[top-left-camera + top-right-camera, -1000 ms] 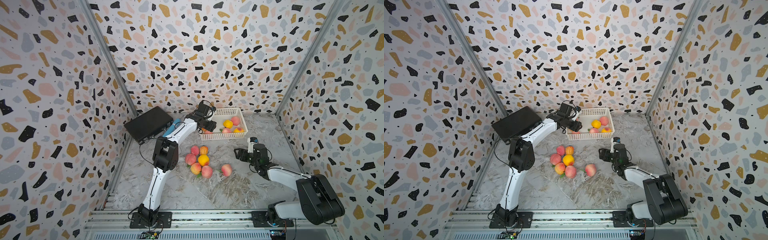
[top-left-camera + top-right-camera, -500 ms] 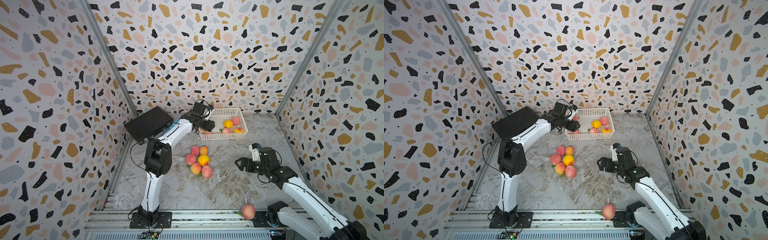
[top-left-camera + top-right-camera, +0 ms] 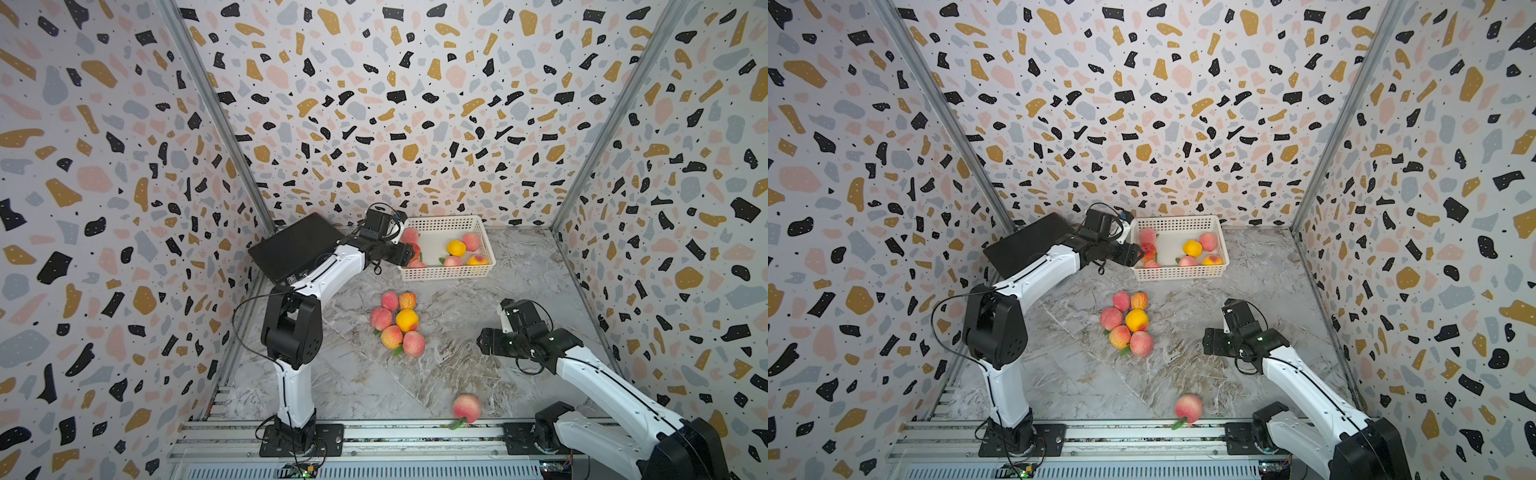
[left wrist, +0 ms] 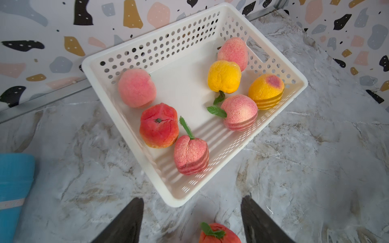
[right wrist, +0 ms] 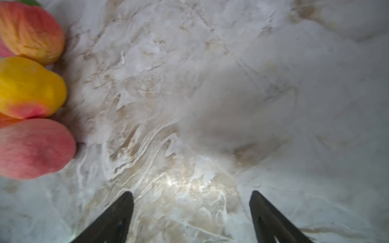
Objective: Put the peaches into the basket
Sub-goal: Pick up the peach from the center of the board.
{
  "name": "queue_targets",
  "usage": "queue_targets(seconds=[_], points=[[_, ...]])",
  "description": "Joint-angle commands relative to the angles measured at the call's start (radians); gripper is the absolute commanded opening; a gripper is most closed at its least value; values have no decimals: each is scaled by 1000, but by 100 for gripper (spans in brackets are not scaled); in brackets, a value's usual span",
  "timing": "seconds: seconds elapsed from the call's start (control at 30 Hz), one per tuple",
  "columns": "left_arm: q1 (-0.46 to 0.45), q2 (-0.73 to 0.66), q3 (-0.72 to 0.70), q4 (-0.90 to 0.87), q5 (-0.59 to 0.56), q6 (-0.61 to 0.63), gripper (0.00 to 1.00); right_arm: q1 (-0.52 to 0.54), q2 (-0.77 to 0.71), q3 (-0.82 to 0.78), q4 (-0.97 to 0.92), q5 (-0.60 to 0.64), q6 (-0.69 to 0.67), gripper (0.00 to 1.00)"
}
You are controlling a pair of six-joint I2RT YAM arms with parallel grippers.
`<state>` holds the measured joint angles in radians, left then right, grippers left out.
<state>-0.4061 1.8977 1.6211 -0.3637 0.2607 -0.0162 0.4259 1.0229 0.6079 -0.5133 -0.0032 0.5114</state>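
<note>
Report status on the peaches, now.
Left gripper open at basket; right gripper open, empty. Seven peaches in basket, six peaches clustered on table. Stray peach at front rail; nothing blocking.

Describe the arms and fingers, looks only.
Both alike: left arm and right arm have white rounded links, bulky black joint housings, and black bases mounted on an aluminium rail. Thin black cables loop loosely outside. Fingers are dark, wedge-shaped, tapering to points.
</note>
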Motion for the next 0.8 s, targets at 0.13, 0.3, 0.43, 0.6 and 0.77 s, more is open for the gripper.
queue_targets(seconds=[0.13,0.3,0.43,0.6,0.77], points=[[98,-227,-220,116,-34,-74,76,-7,89,65,219,433,-108,94],[190,-396,-484,266,-98,-153,80,-80,200,41,456,629,-260,99],[255,-471,-632,303,-156,-160,83,-145,259,-15,718,709,-402,99],[324,-534,-761,349,-148,-178,84,-238,296,-67,841,585,-411,99],[331,-553,-792,335,-125,-184,84,-238,224,129,329,409,-202,98]])
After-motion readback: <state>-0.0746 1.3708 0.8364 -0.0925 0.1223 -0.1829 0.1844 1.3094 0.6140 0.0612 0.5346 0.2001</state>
